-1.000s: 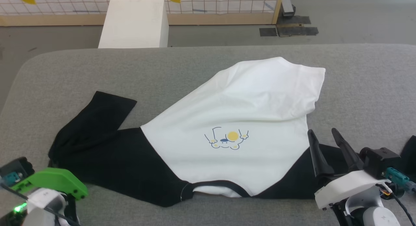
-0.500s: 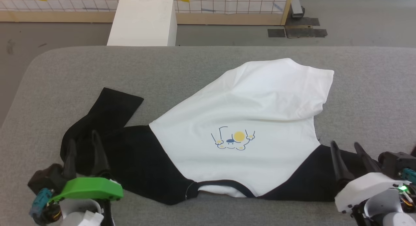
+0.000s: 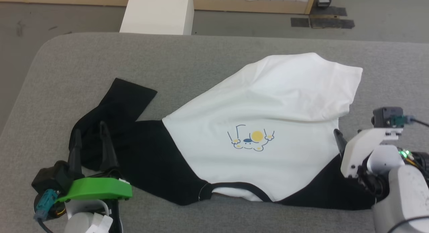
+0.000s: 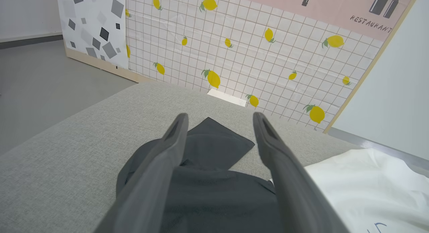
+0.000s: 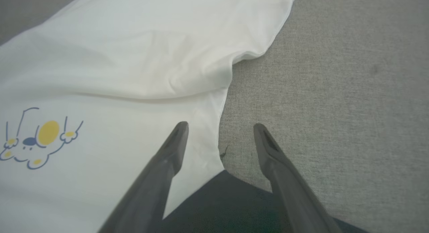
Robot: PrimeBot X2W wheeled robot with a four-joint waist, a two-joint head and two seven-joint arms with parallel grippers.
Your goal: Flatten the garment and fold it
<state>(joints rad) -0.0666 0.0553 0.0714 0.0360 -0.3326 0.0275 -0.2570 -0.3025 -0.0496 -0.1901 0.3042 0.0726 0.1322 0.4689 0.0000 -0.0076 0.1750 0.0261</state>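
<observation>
Since the earlier frames the head camera has tilted, shifting the whole picture. The left end effector (image 3: 89, 127) has come up from the lower left corner, and the right end effector (image 5: 219, 125) has turned so that its white housing covers most of its fingers in the head view. The garment (image 3: 268, 102) lies as before.

1. Garment: a white body with black raglan sleeves, spread on the grey fabric-covered desk (image 3: 201, 55) with the black neckband (image 3: 234, 186) toward the robot. The print (image 3: 251, 140), blue outlines with a yellow circle, sits mid-chest. The left sleeve (image 3: 134, 149) is doubled back, cuff pointing away. The far right corner of the white body is folded over and creased.

2. Left end effector: released, fingers apart above the left sleeve, gripping nothing.

3. Right end effector: released, fingers apart where the white side edge meets the right sleeve (image 5: 234, 206).

4. View differences: the left wrist view adds a lemon-patterned grid wall (image 4: 234, 52) beyond the desk. The right wrist view resolves both right fingers. The head view shows a white box (image 3: 157, 11) on the floor.
</observation>
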